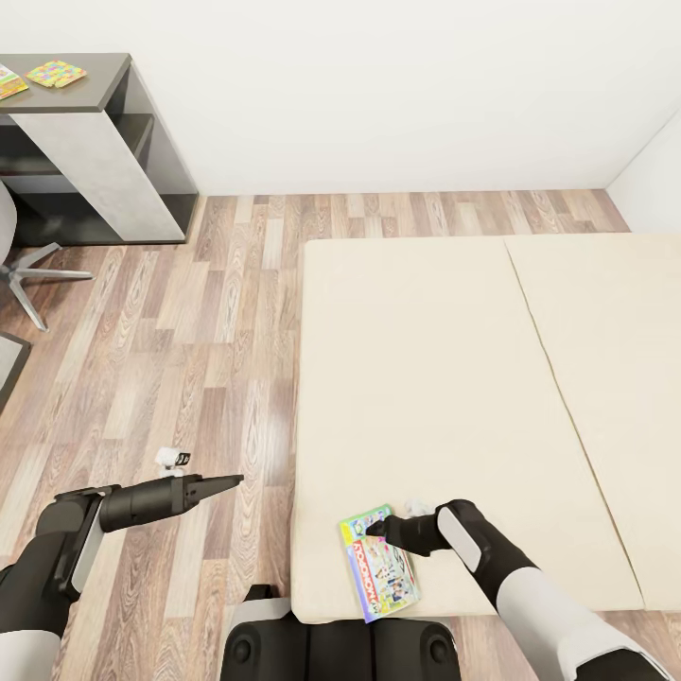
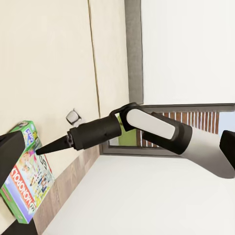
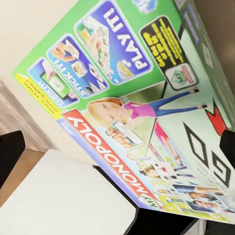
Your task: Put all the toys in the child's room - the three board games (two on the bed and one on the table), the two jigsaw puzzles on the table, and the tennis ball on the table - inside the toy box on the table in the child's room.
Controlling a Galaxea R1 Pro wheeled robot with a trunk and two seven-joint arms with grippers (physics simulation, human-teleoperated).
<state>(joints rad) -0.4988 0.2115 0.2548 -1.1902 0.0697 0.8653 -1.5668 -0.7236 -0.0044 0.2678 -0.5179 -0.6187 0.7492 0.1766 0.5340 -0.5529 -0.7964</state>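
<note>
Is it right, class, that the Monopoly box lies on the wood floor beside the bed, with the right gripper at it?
Not quite. The head view shows the Monopoly box lying on the bed, at its near edge, not on the floor. The right gripper is indeed at it.

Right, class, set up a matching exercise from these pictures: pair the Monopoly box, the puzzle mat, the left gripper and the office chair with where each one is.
Things:
1. Monopoly box
2. puzzle mat
3. left gripper
4. office chair

Places:
A. over the wooden floor
B. on the dark desk top
C. on the floor beside the desk
D. on the near edge of the bed

Pairs: 1-D, 2-B, 3-A, 4-C
</note>
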